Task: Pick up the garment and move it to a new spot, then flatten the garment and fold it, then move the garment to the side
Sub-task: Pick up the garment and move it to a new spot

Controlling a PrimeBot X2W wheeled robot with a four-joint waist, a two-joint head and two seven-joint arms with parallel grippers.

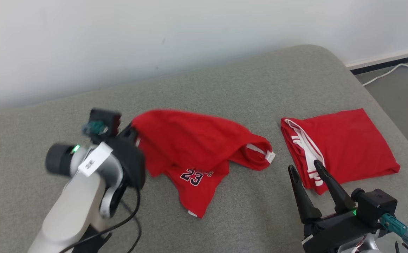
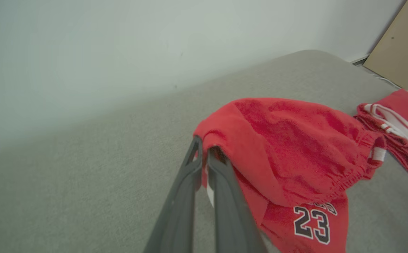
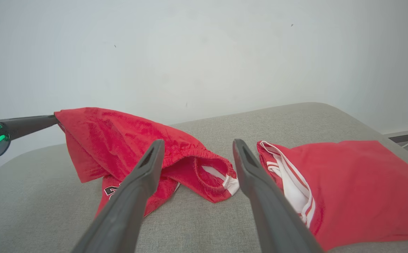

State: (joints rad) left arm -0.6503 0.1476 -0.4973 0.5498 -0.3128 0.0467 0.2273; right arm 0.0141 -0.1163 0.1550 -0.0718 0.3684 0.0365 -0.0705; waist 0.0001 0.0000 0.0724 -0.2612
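Left hand [image 2: 204, 149]: pinched almost shut on one edge of the red basketball shorts [image 1: 196, 140], with the cloth caught right at my fingertips.
Right hand [image 1: 305, 167]: fingers spread wide, holding nothing, low over the grey cushion [image 1: 246, 88].
Shorts: they hang from my left fingertips and trail off to that hand's right. The elastic-edged opening lies on the cushion out ahead of my right hand, to its left. The leg printed "23" droops below my left hand's grip.
Other cloth: a folded red garment with white stripes [image 1: 348, 140] lies just beyond my right fingertips, apart from the shorts.
Step in hand: I judge this to be the pick-up and move. One edge is raised, most of the fabric is on the cushion, and no flattening has begun.
Next move: I should bring my left hand down to the left and let go of the shorts on open cushion, away from the folded piece. My right hand is free to take the opposite edge for spreading.
Risk: my hold is only at the fingertips, so the cloth could slip out.
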